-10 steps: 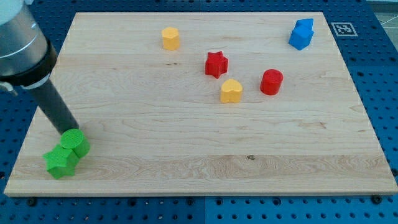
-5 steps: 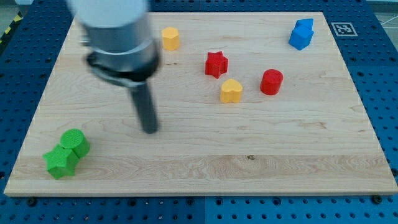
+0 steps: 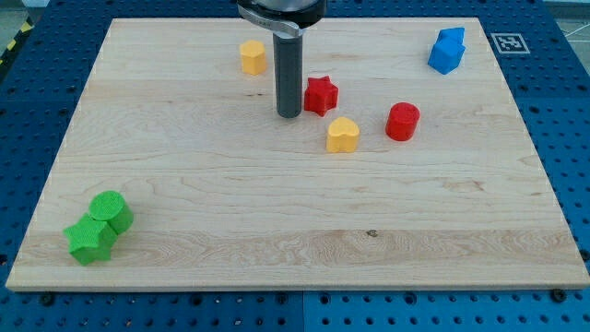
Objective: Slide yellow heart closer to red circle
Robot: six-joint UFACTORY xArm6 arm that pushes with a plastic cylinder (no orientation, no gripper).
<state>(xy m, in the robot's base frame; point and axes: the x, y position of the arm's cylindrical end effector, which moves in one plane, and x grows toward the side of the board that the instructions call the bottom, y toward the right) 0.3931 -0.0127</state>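
**Operator:** Report the bench [image 3: 184, 175] layout, from the left of the frame to the right.

**Technician:** Lower left: a green star [image 3: 89, 241] touching a green cylinder [image 3: 112, 211]. Upper centre-left: a yellow block [image 3: 253, 56], shape not clear. The rod descends from the top edge, and its tip [image 3: 289, 114] sits just left of the red star [image 3: 321, 95], close beside it; contact cannot be confirmed. The yellow heart [image 3: 343, 135] lies below and right of the red star. The red circle [image 3: 402, 121] stands near the heart on its right, with a gap of bare wood between them. A blue block [image 3: 447, 50] occupies the upper right corner.

**Operator:** State of the jaws?

**Technician:** The arm carries none. It ends in a plain rod, so there is nothing to spread or press together.

**Operator:** Which step is in hand?

**Technician:** Judged as the approach. The tip is not yet behind the heart; it is up and to the left of it, and the heart appears untouched.

**Operator:** What does the next move call for?

**Technician:** Bring the tip down the frame to the heart's left side, keeping clear of the red star. Then push toward the right and slightly upward, along the line to the red circle. An off-centre contact would probably turn the heart aside.
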